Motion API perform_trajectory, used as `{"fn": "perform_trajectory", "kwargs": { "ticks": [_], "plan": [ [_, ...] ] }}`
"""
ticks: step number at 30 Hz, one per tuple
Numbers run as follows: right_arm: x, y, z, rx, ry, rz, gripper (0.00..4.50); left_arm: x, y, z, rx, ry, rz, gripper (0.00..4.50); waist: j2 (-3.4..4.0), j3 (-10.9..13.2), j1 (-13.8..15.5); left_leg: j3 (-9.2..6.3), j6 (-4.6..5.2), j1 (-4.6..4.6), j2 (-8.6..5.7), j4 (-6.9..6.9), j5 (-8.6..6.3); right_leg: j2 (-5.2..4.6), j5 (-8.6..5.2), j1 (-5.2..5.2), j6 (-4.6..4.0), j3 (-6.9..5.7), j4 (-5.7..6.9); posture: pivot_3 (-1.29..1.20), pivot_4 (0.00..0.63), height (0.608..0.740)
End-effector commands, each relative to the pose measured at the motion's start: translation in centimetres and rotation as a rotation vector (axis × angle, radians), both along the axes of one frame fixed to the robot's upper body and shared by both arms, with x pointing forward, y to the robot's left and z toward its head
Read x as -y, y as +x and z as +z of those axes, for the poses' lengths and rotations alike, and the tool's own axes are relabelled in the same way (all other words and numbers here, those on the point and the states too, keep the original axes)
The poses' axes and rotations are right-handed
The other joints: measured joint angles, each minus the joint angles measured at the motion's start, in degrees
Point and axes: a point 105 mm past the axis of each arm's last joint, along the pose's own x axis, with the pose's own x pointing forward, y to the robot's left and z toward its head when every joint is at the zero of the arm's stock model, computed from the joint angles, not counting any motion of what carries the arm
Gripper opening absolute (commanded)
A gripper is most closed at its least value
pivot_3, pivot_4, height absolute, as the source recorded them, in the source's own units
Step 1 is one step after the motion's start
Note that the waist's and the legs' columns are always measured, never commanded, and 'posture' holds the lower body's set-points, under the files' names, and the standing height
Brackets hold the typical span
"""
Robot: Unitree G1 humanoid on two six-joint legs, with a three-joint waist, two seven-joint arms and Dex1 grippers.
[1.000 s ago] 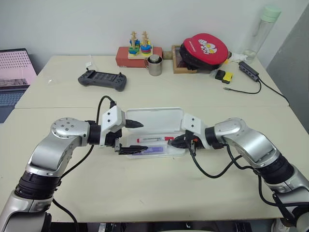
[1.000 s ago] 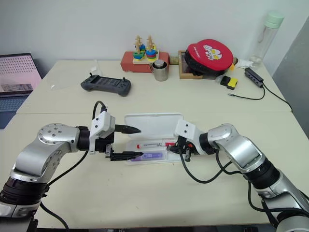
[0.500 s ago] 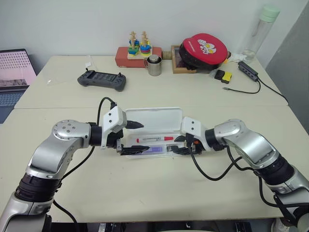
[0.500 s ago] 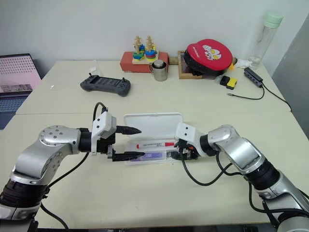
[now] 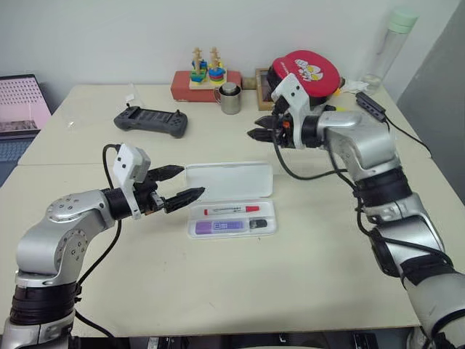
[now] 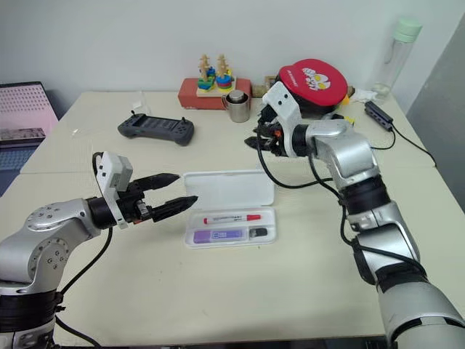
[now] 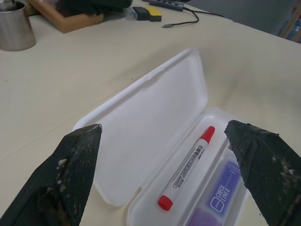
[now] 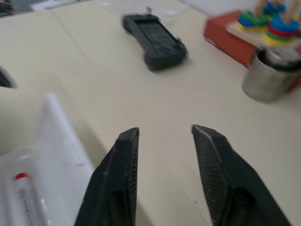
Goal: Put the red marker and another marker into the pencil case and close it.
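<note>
Desk-wise, we see the pencil case [image 5: 231,205] still open with the red marker [image 5: 231,210] and another marker [image 5: 219,226] inside; our right hand [image 5: 262,131] has lifted away, narrow and empty, left hand [image 5: 178,186] wide, so closing's next.

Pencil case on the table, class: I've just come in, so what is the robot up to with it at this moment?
The pencil case lies open on the table, lid folded back flat. The red marker and the purple marker are already in its tray. The left gripper hovers wide open and empty beside the case's left end. The right gripper is raised above the table beyond the case, holding nothing, its fingers a little apart. Only closing the lid is left.
</note>
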Motion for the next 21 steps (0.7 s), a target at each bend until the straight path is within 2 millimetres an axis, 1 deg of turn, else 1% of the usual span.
{"fn": "perform_trajectory", "kwargs": {
  "ticks": [1, 3, 4, 6, 11, 13, 15, 16, 19, 21],
  "plan": [
    [-0.4, 1.2, 0.1, 0.038, -0.05, -0.012, 0.7, 0.3, -0.4, 1.3, 0.062, 0.002, -0.007, 4.5, 0.01, 0.0, -0.21, 0.01, 0.0, -0.01, 0.0, 0.0, 0.0, -0.02, 0.0, -0.01, 0.0, 0.01, 0.0, 0.0, 0.15, 0.74],
    [-0.8, 1.1, -0.6, 0.019, -0.074, 0.024, 0.11, 0.3, -0.5, 1.6, 0.069, -0.003, -0.008, 4.5, 0.01, 0.0, -0.54, 0.01, 0.0, -0.01, 0.0, -0.01, 0.0, -0.02, 0.0, -0.01, 0.0, 0.01, -0.01, 0.0, 0.15, 0.74],
    [-1.0, 0.7, -1.1, 0.007, -0.089, 0.063, 0.05, 0.3, -0.6, 1.7, 0.07, -0.002, -0.011, 4.5, 0.02, 0.0, -0.68, 0.0, 0.0, -0.01, 0.01, -0.02, 0.0, -0.02, 0.0, -0.01, 0.0, 0.01, 0.0, 0.0, 0.15, 0.74],
    [-1.4, 0.1, -1.6, -0.011, -0.107, 0.122, 0.05, 0.2, -0.7, 1.8, 0.07, -0.003, -0.014, 4.5, 0.04, 0.02, -1.01, 0.0, 0.0, -0.01, 0.02, -0.02, 0.0, -0.02, 0.0, -0.01, 0.0, 0.02, 0.02, 0.0, 0.15, 0.74],
    [-2.2, -3.1, -2.3, -0.036, -0.146, 0.331, 0.05, 0.3, -1.3, 1.7, 0.05, 0.008, -0.054, 4.5, 0.04, 0.02, -1.25, -0.03, 0.0, -0.01, 0.05, -0.02, 0.0, -0.01, 0.0, -0.01, 0.0, 0.01, 0.03, 0.0, 0.15, 0.74],
    [-2.4, -4.9, -2.4, -0.038, -0.16, 0.431, 0.05, 0.1, -1.5, 2.0, 0.05, 0.012, -0.062, 4.5, 0.04, 0.02, -1.19, -0.04, 0.0, -0.01, 0.04, -0.01, 0.0, -0.01, 0.0, -0.01, 0.0, 0.02, 0.02, 0.0, 0.15, 0.74],
    [-2.3, -6.9, -3.0, -0.062, -0.189, 0.529, 0.05, 0.0, -1.8, 2.3, 0.051, 0.016, -0.071, 4.5, 0.04, 0.02, -1.04, -0.06, 0.0, -0.02, 0.03, -0.03, 0.0, -0.01, 0.0, -0.01, 0.0, 0.01, 0.02, 0.0, 0.15, 0.74],
    [-2.2, -7.6, -3.3, -0.072, -0.202, 0.558, 0.05, 0.0, -1.9, 2.3, 0.05, 0.017, -0.075, 4.5, 0.04, 0.02, -0.99, -0.08, 0.0, -0.01, 0.03, -0.02, 0.0, -0.01, 0.0, 0.0, 0.0, 0.0, 0.02, 0.0, 0.15, 0.74],
    [-1.9, -9.4, -4.1, -0.09, -0.234, 0.634, 0.05, 0.4, -2.7, 2.3, 0.035, 0.025, -0.116, 4.5, 0.04, 0.02, -0.82, -0.06, 0.0, -0.02, 0.03, -0.02, 0.0, -0.01, 0.0, 0.01, 0.0, 0.01, 0.0, 0.0, 0.15, 0.74],
    [-1.6, -10.4, -4.7, -0.099, -0.266, 0.666, 0.05, 0.8, -3.5, 1.9, 0.014, 0.049, -0.157, 4.5, 0.05, 0.03, -0.78, -0.04, 0.0, -0.02, 0.03, -0.02, 0.0, -0.01, 0.0, -0.01, 0.0, 0.03, 0.0, 0.0, 0.15, 0.74]
  ]
}}
